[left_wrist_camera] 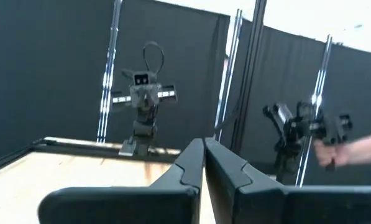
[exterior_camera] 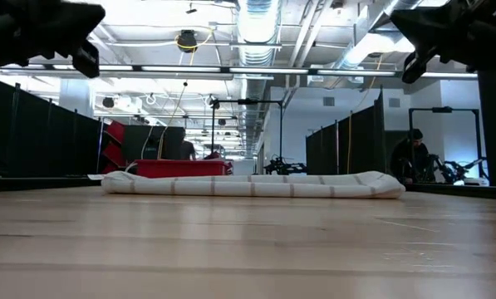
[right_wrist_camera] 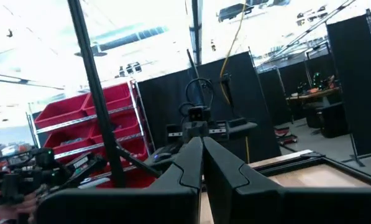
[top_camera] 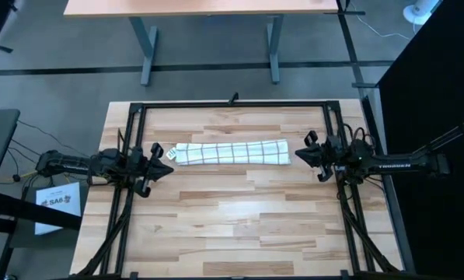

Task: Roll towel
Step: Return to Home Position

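Observation:
The towel (top_camera: 232, 152), white with a thin dark grid, lies rolled into a long narrow roll on the wooden table (top_camera: 239, 225), running left to right in the far half, with a small white tag (top_camera: 170, 153) at its left end. It also shows in the low view (exterior_camera: 252, 184) flat on the tabletop. My left gripper (top_camera: 169, 163) is shut and raised off the table just left of the roll's left end. My right gripper (top_camera: 298, 155) is shut and raised just right of the roll's right end. Neither touches the towel.
A black metal frame (top_camera: 232, 104) borders the table's far and side edges. A paper sheet (top_camera: 59, 204) lies off the table at the left. A desk (top_camera: 208, 8) stands beyond the far edge. A person's hand (left_wrist_camera: 353, 149) shows in the room beyond.

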Robot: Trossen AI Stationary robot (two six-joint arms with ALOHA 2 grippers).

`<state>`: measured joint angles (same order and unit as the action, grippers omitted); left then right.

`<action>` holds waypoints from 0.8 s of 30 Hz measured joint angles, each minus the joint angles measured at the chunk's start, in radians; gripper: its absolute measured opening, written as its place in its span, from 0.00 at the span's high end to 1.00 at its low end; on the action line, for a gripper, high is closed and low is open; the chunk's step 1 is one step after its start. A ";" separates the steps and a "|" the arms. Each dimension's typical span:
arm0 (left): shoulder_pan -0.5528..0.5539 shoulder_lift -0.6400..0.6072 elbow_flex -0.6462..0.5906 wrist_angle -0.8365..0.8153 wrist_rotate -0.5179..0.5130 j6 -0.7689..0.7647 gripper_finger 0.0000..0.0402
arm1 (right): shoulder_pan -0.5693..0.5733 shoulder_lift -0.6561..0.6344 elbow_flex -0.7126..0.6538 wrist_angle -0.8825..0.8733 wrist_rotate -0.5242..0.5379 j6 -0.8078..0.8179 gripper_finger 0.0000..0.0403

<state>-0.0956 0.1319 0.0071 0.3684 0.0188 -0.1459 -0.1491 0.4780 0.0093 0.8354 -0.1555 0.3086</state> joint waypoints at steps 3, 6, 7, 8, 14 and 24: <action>-0.002 -0.002 0.000 -0.082 -0.011 0.029 1.00 | -0.002 -0.008 0.000 -0.053 0.000 -0.004 1.00; -0.001 -0.026 0.000 -0.130 -0.047 0.051 1.00 | -0.015 -0.014 0.000 -0.109 0.000 -0.003 1.00; -0.001 -0.039 0.000 -0.139 -0.063 0.063 1.00 | -0.021 -0.015 0.000 -0.124 0.000 -0.003 1.00; -0.001 -0.053 0.000 -0.152 -0.086 0.073 1.00 | -0.027 -0.015 0.000 -0.133 0.000 -0.003 1.00; -0.001 -0.128 -0.001 -0.322 -0.168 0.077 1.00 | -0.077 -0.015 0.000 -0.221 -0.001 -0.004 1.00; 0.000 -0.127 -0.001 -0.356 -0.069 0.033 1.00 | -0.124 -0.043 0.000 -0.256 -0.221 -0.003 1.00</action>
<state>-0.0959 0.0048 0.0063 0.0121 -0.0498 -0.1127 -0.2731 0.4352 0.0093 0.5790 -0.3764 0.3058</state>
